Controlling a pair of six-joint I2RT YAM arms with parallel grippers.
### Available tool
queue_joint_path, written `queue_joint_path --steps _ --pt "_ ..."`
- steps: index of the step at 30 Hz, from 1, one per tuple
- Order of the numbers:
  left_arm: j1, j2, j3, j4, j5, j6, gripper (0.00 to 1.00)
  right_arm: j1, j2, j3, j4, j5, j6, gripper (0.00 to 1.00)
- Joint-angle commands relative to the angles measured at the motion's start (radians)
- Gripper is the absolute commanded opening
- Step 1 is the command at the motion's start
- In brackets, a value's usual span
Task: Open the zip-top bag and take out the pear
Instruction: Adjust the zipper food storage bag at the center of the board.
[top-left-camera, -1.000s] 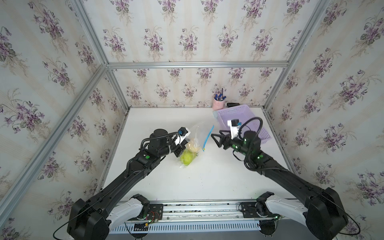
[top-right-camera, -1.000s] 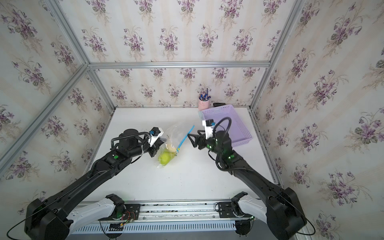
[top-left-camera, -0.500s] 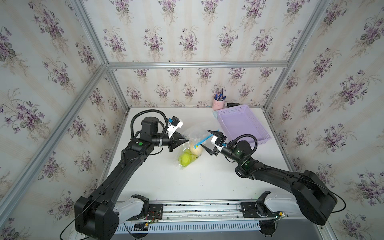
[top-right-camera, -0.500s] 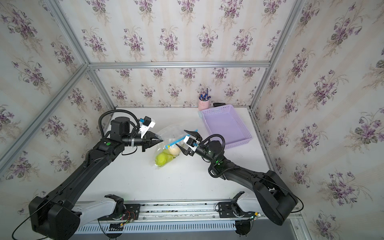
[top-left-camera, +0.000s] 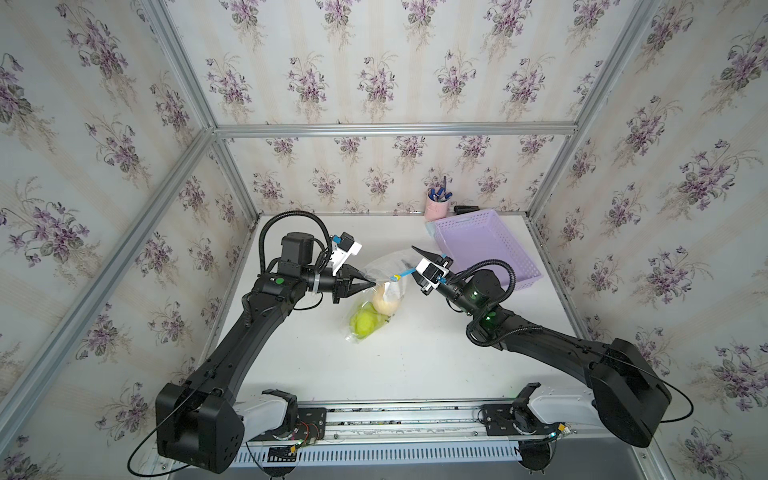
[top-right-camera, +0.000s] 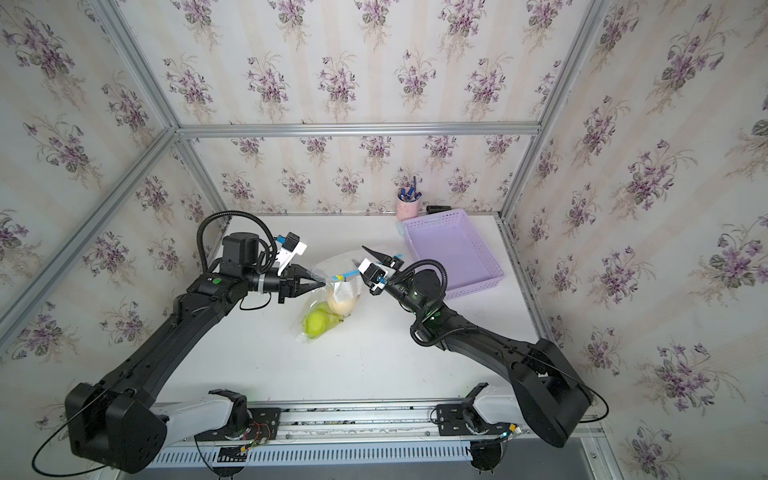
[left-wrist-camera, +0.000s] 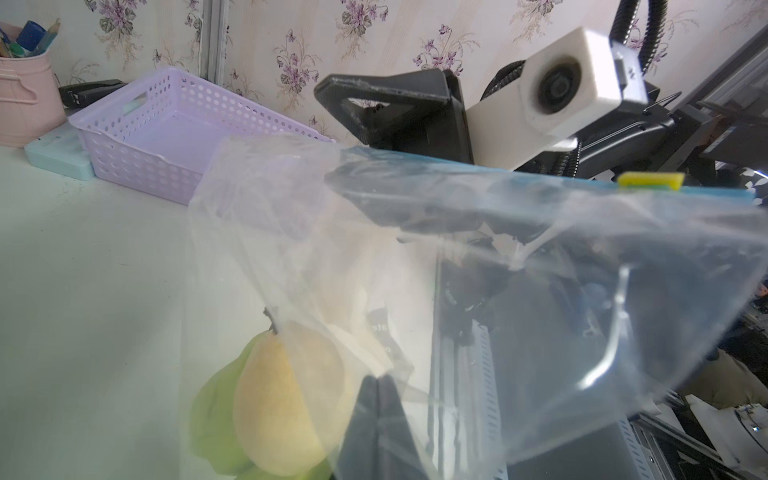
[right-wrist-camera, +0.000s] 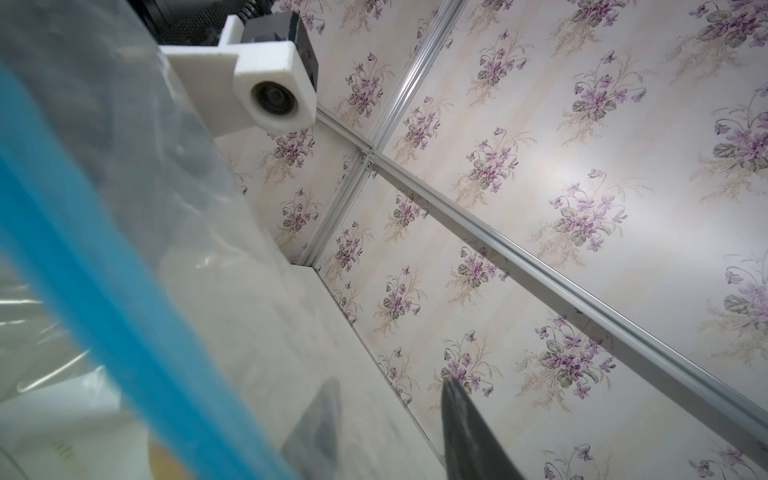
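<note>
Two tools split it: left tool (top-left-camera: 371, 284) clamped on the bag (top-left-camera: 384, 266) corner as an anchor, right tool (top-left-camera: 409, 257) gaping around the zip strip (top-left-camera: 405, 274), pear (top-left-camera: 384, 303) inside, apparently sagging onto the worktop (top-left-camera: 415, 365).

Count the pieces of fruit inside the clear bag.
3: a pale yellow pear, and two green fruits at the closed end of the bag. The green may hide another.
</note>
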Motion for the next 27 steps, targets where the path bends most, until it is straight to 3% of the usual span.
queue_joint_path --steps 1,2,3,4,6,9,11,12,17,21,24,27 --pt "0.017 0.011 0.006 -0.028 0.02 0.086 0.04 0.0 -0.033 0.035 -0.094 -0.031 -0.019 0.08" --pt "0.027 0.018 0.002 -0.03 0.002 0.112 0.06 0.0 -0.054 0.053 -0.159 -0.048 -0.014 0.0" --pt "0.034 0.027 0.001 -0.025 -0.03 0.13 0.16 0.0 -0.07 0.073 -0.222 -0.061 -0.009 0.0" --pt "0.038 0.039 0.005 -0.005 -0.097 0.124 0.39 0.0 -0.086 0.1 -0.301 -0.079 -0.001 0.0" --pt "0.05 0.035 0.013 0.061 -0.184 0.121 0.62 -0.001 -0.1 0.169 -0.474 -0.1 0.015 0.0" --pt "0.049 -0.086 -0.08 0.378 -0.37 0.04 0.99 -0.014 -0.079 0.304 -0.746 -0.134 0.028 0.0" --pt "0.045 -0.175 -0.184 0.639 -0.454 -0.041 1.0 -0.03 -0.05 0.382 -0.877 -0.147 0.052 0.0" --pt "0.039 -0.193 -0.197 0.681 -0.467 -0.055 1.0 -0.039 -0.035 0.414 -0.93 -0.152 0.06 0.0" --pt "-0.121 -0.254 -0.225 0.579 -0.447 0.089 1.0 -0.055 0.035 0.536 -1.124 -0.18 0.078 0.0" --pt "-0.172 -0.275 -0.326 0.644 -0.521 0.026 0.99 -0.066 0.024 0.538 -1.137 -0.19 0.092 0.0" --pt "-0.172 -0.249 -0.359 0.718 -0.552 -0.026 0.89 -0.068 0.009 0.533 -1.139 -0.212 0.09 0.0" --pt "-0.173 -0.204 -0.339 0.813 -0.537 -0.099 0.73 -0.07 -0.003 0.523 -1.138 -0.24 0.092 0.0"
